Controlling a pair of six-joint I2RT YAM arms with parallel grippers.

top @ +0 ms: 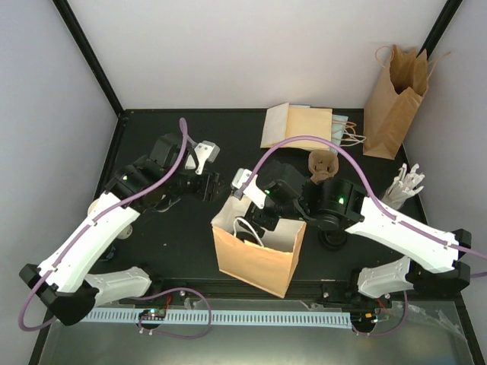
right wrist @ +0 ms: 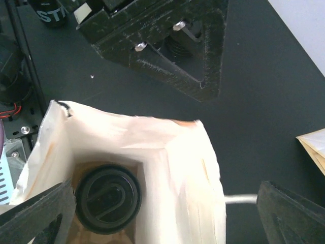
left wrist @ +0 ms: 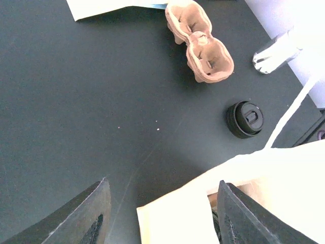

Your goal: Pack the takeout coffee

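Observation:
A tan paper bag stands open at the table's middle front. One takeout coffee cup with a black lid stands upright inside the bag, as the right wrist view shows. My right gripper hovers open over the bag's mouth, holding nothing. My left gripper is open too. It sits low at the bag's far left corner, and that corner of the rim lies between its fingers untouched. A second lidded cup stands on the table to the right of the bag, under my right arm.
A pulp cup carrier lies behind the bag. Flat folded bags lie at the back. Another bag stands upright at the back right corner. A white object sits by the right wall.

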